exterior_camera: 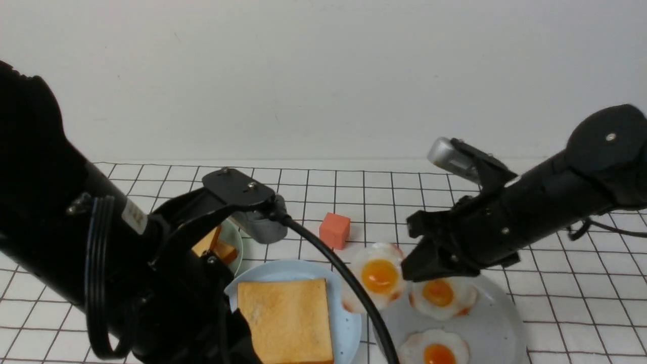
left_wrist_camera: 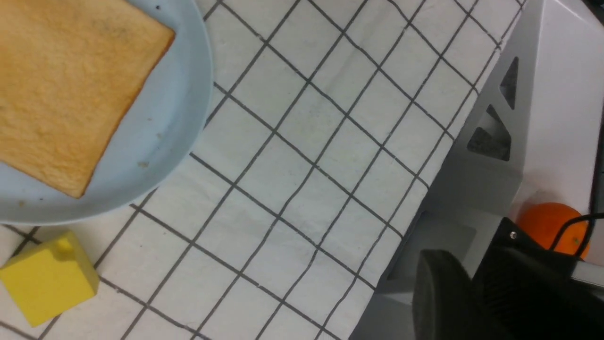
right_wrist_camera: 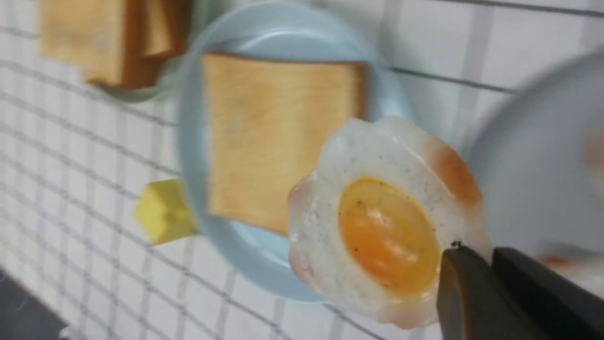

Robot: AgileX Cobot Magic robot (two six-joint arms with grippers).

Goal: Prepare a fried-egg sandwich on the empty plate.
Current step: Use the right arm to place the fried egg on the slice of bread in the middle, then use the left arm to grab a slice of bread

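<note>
A light blue plate (exterior_camera: 283, 269) (left_wrist_camera: 160, 141) (right_wrist_camera: 255, 264) lies at the front middle with one golden toast slice (exterior_camera: 285, 321) (left_wrist_camera: 61, 94) (right_wrist_camera: 278, 137) flat on it. My right gripper (exterior_camera: 404, 268) (right_wrist_camera: 472, 255) is shut on the white rim of a fried egg (exterior_camera: 378, 275) (right_wrist_camera: 377, 226). The egg hangs in the air, over the gap between the blue plate and the grey plate (exterior_camera: 495, 328). My left arm (exterior_camera: 151, 263) stands over the blue plate's left side. Its fingers are below the bottom edge of the front view.
Two more eggs (exterior_camera: 442, 296) (exterior_camera: 434, 351) lie on the grey plate. A pale green plate (exterior_camera: 233, 242) with toast slices (exterior_camera: 217, 247) (right_wrist_camera: 118, 42) sits behind my left arm. A red cube (exterior_camera: 334, 230), a yellow cube (left_wrist_camera: 47, 278) (right_wrist_camera: 163, 212), an orange (left_wrist_camera: 547, 226) beyond the table edge.
</note>
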